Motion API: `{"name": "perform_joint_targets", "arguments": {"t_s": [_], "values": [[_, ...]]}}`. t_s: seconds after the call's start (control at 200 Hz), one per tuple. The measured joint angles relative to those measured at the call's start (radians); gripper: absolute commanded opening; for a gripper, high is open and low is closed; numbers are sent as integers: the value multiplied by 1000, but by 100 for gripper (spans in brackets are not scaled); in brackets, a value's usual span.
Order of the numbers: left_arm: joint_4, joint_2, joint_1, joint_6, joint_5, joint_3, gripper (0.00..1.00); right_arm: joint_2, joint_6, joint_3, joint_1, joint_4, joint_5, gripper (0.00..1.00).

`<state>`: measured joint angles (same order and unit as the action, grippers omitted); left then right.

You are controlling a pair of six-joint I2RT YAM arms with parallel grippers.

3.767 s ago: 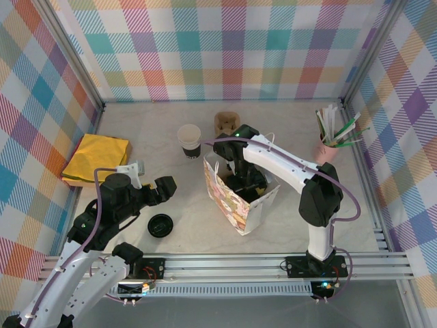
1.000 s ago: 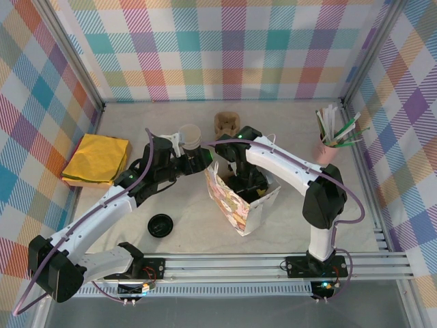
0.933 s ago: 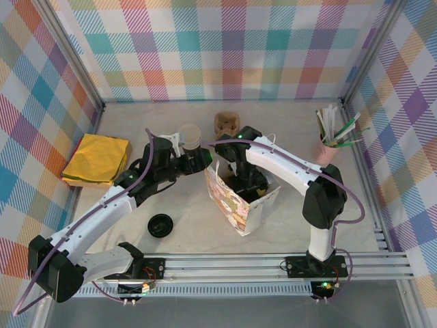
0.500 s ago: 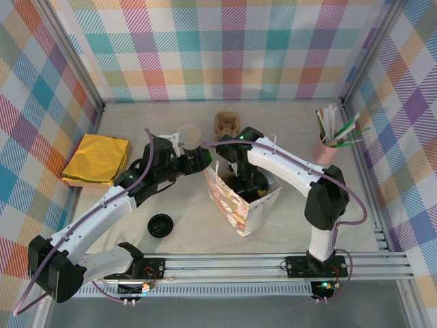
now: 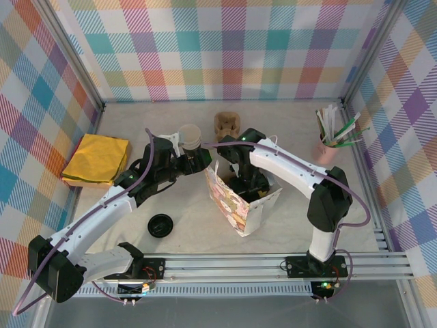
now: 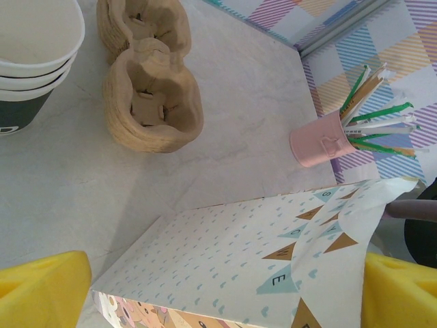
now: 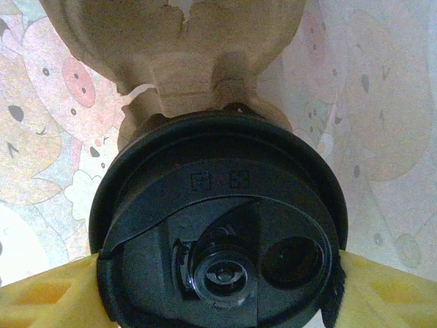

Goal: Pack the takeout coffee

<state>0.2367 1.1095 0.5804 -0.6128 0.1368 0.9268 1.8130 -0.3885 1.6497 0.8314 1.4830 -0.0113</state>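
My right pincer [image 7: 218,290]: pinching the coffee [image 7: 212,198] inside the bag [image 5: 232,205].
My left pincer [image 6: 222,294]: spread, astride the bag's edge.

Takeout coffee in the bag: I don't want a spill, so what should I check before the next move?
1. Lid seated on the takeout coffee: ok.
2. Grip: right gripper has a finger on each side of the lid: ok.
3. Cup inside the paper bag, printed walls around it: ok.
4. Cup bottomed in the cardboard carrier: cannot tell, base hidden.
5. Bag steadied: not ok; left gripper open, fingers astride the bag wall.
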Motion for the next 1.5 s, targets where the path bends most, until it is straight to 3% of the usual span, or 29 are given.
{"name": "perform_joint_targets", "arguments": {"t_s": [1.5], "values": [[49,-5,0,4,-19,7,95,-27,0,-46,0,-57,1,68]]}}
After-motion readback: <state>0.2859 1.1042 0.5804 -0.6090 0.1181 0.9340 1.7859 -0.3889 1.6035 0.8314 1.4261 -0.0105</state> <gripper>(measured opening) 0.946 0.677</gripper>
